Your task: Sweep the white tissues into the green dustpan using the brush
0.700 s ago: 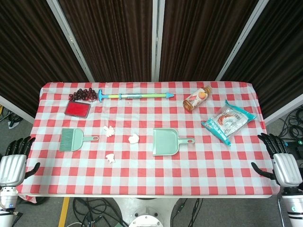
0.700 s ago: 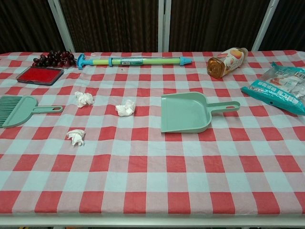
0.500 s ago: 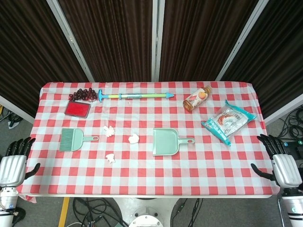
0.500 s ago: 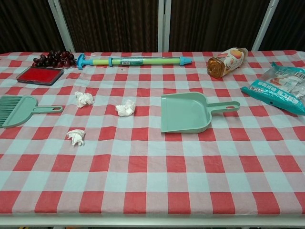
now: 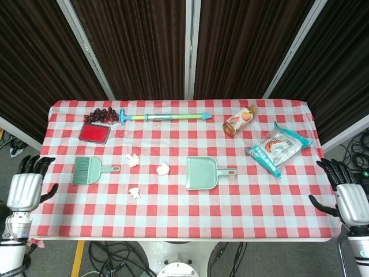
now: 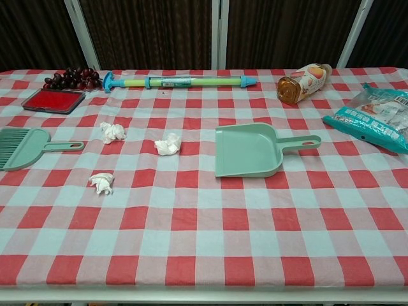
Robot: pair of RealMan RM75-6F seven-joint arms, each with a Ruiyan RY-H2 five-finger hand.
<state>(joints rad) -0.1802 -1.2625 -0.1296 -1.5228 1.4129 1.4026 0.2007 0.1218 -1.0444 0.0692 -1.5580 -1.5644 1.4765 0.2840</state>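
Three crumpled white tissues lie left of centre on the checked cloth: one near the brush handle, one closest to the dustpan, one nearest me. The green dustpan lies mid-table, mouth toward the tissues, handle pointing right. The green brush lies at the left, handle pointing right. My left hand hovers off the table's left edge, fingers spread, holding nothing. My right hand hovers off the right edge, also empty. Neither hand shows in the chest view.
Along the far side lie a red tray, dark grapes, a long green-and-blue water pump toy and a tipped drink bottle. A snack bag lies at the right. The table's checked cloth covers the table top.
My left hand has risen and moved in toward the table's left edge. My right hand has shifted slightly outward to the right. Nothing on the table has moved.
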